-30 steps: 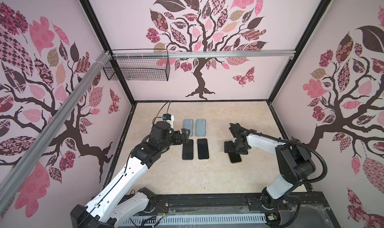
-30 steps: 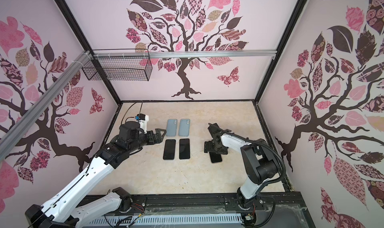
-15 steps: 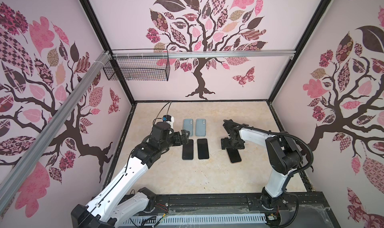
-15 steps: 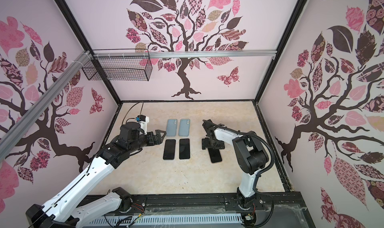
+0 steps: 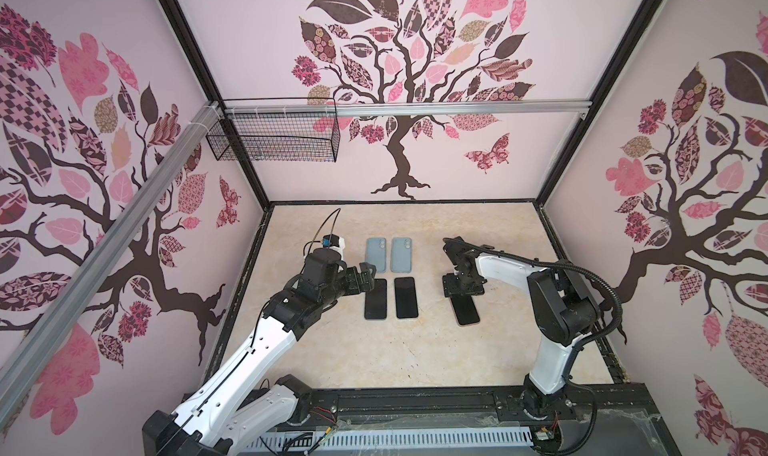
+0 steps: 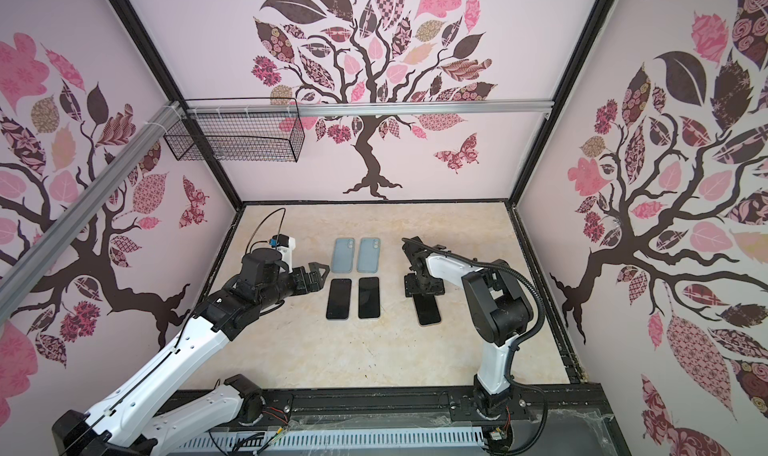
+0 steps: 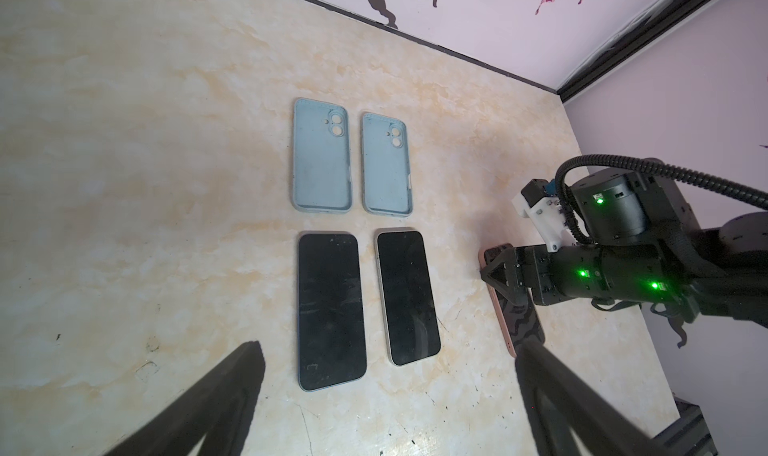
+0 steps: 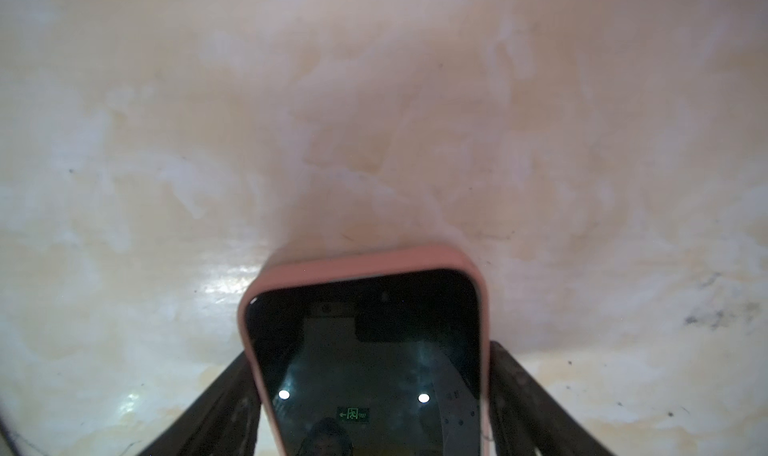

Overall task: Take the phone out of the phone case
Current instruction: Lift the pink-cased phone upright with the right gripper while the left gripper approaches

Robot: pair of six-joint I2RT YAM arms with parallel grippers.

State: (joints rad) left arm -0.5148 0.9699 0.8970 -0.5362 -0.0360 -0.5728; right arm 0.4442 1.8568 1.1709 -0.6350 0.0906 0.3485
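While two phones (image 5: 376,298) are lying bare, my right gripper (image 8: 370,358) is straddling the pink-cased phone (image 5: 466,312), grip unclear. My left gripper (image 7: 388,350) is hanging wide open, empty.

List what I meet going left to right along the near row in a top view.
Open black left gripper → black-screened phone with bluish rim → black-screened phone with white rim → black-screened phone in pink case.

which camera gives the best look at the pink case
Right wrist: the pink case sits close up, its rim wrapping the dark screen. Both top views show it small, partly under the right pincer; left wrist shows only one edge.
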